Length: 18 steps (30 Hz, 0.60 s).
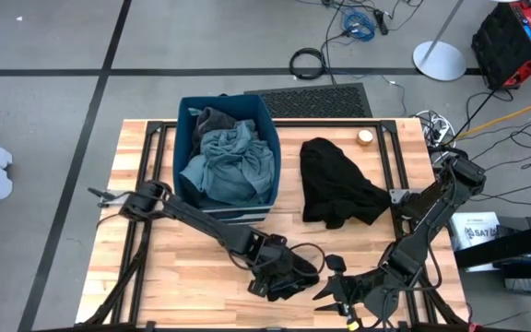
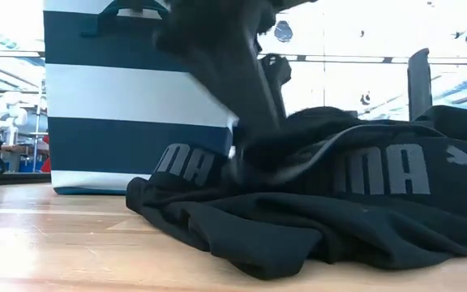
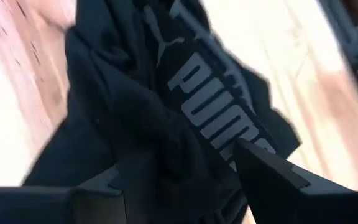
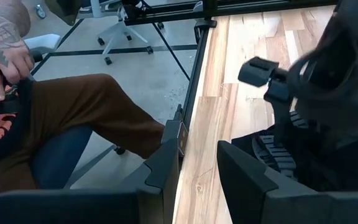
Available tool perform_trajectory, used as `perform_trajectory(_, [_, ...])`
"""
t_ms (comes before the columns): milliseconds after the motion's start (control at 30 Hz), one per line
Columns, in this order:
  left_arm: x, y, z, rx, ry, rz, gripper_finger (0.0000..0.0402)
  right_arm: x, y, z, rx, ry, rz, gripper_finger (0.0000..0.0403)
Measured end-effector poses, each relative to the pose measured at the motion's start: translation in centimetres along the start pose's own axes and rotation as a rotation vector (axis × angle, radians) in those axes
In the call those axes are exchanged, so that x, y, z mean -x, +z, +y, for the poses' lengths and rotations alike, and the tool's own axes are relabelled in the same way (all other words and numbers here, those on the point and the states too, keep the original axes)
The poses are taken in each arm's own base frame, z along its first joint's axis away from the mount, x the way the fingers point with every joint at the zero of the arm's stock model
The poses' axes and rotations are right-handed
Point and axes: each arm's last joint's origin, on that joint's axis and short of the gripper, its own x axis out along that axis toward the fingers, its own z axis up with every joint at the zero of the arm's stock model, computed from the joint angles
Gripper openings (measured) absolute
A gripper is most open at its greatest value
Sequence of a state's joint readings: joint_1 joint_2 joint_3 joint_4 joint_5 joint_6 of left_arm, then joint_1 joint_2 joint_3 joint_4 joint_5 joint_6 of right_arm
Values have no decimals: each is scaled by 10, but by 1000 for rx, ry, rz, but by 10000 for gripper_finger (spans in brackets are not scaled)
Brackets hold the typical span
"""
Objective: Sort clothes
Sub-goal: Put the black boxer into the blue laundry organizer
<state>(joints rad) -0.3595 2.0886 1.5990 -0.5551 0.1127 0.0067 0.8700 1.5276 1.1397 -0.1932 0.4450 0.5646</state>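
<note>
I've got the left gripper [image 1: 289, 279] down at the near edge of the table [image 1: 146, 267], right on a small black garment [image 1: 293, 267] w/ grey lettering on its band. In the left wrist view its fingers [image 3: 272, 174] stand wide apart w/ the black cloth bunched between and around them; can't tell from here if they actually pinch it. From the low view that garment [image 2: 314, 203] lies crumpled on the wood, lettered waistband facing the cam, the arm coming down into it from above.

Right gripper [image 1: 332, 293] sits just beside it, also at the near edge, well above the table, pointing toward the left one. Jaws stand at a narrow gap, nothing between them; in the right wrist view I see bare wood and the table's edge past the fingers [image 4: 244, 177], w/ the left arm and the black cloth off to one side.

Rest of the clothes: grey-green garment [image 1: 233, 166] heaped in the navy bin [image 1: 184, 148] at the far-left part of the table, a dark grey piece [image 1: 212, 120] at the bin's back. A larger black garment [image 1: 335, 184] lies flat on the wood right of the bin, well apart from both grippers. A small round pale object [image 1: 365, 136] sits near the far edge.

Beyond the table a person sits: brown trousers [image 4: 98, 106], a hand [image 4: 5, 59].
</note>
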Motion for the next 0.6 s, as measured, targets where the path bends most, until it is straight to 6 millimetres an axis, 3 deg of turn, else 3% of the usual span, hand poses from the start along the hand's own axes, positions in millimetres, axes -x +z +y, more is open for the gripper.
perform_trajectory(233, [-36, -15, -4, -51, 88, 101, 216, 0, 0, 0, -3, 0, 0, 100])
perform_trajectory(400, [-47, -17, -8, -111, 138, 105, 216, 0, 0, 0, -3, 0, 0, 100])
perform_trajectory(600, [-49, -16, -6, -34, 139, 89, 216, 0, 0, 0, -1, -2, 4, 100])
